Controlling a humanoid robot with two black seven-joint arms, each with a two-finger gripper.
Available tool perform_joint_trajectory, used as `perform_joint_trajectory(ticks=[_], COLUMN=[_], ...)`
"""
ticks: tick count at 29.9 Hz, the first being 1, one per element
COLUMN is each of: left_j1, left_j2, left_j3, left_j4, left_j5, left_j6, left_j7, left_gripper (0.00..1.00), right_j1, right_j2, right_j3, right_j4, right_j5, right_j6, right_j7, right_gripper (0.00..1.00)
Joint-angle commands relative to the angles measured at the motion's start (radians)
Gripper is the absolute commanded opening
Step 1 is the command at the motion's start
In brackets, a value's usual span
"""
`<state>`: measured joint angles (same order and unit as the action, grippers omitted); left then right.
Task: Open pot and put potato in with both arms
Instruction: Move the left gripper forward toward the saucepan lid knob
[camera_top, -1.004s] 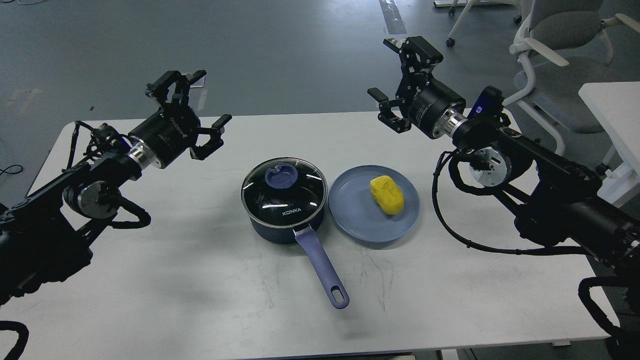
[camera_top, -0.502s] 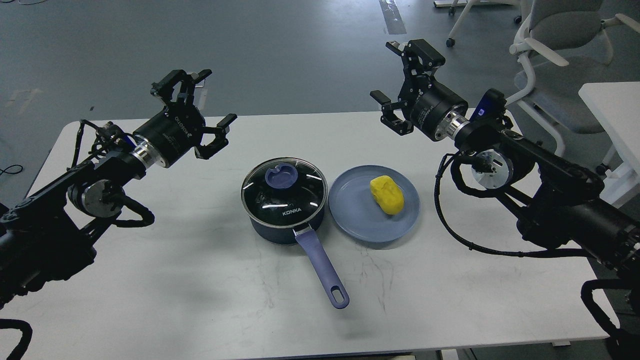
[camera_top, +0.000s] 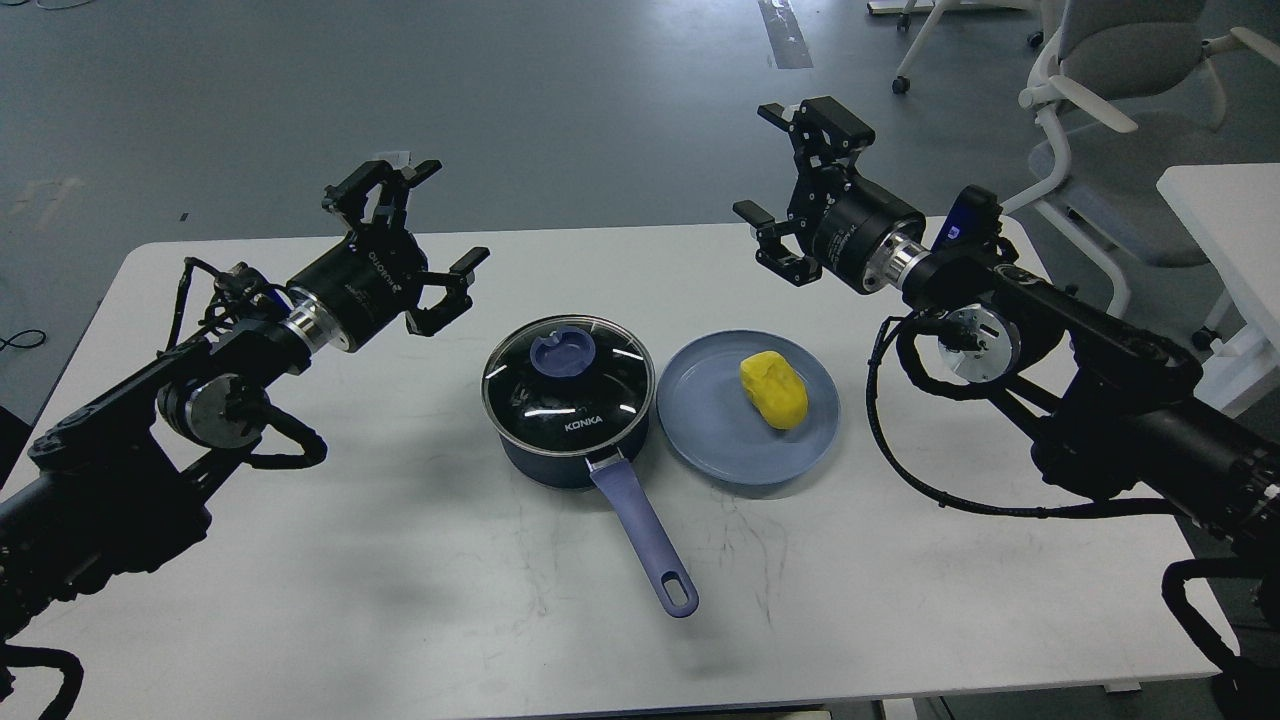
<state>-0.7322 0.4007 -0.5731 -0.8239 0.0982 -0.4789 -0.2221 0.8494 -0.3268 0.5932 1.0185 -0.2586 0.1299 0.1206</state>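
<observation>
Our left gripper (camera_top: 432, 215) and right gripper (camera_top: 768, 158) gape wide, holding nothing; we should bring the left jaws to the right and down around the lid knob (camera_top: 562, 352).

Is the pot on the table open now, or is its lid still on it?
Shut. The glass lid sits flat on the pot, with its blue knob on top.

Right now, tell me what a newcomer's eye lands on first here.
The bright yellow potato on the blue plate, right of centre. Beside it, to its left, the dark pot with its glass lid on. The left gripper and right gripper hang open above the table's far side.
</observation>
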Motion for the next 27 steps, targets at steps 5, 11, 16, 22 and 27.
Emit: perform_joint_trajectory(ticks=[5,11,16,22,27], left_j1=[-0.001,-0.001,-0.009,-0.05,-0.076], left_j2=[0.001,0.0,-0.008,-0.002,0.018], left_j3=[0.002,0.002,0.002,0.006,0.004], left_j4=[0.005,0.005,0.005,0.011,0.003], left_j5=[0.003,0.006,0.0,0.018,0.187], left_j6=[0.013,0.06,0.078,0.209,0.23], left_j7=[0.058,0.069,0.061,0.06,0.044], left_gripper=[0.98,0.98,0.98,0.98,0.98], right_j1=[0.005,0.017,0.017,0.016,0.017], right_j2=[0.008,0.015,0.015,0.008,0.003], right_j3=[-0.004,-0.004,-0.006,-0.006,-0.004], right_j4=[-0.018,-0.041,-0.04,-0.038,-0.038], right_j5=[-0.011,-0.011,-0.013,-0.013,-0.013], right_j6=[-0.006,-0.007,-0.007,-0.007,-0.007], right_j7=[-0.03,-0.041,-0.047,-0.047,-0.047], right_gripper=[1.0,1.0,1.0,1.0,1.0])
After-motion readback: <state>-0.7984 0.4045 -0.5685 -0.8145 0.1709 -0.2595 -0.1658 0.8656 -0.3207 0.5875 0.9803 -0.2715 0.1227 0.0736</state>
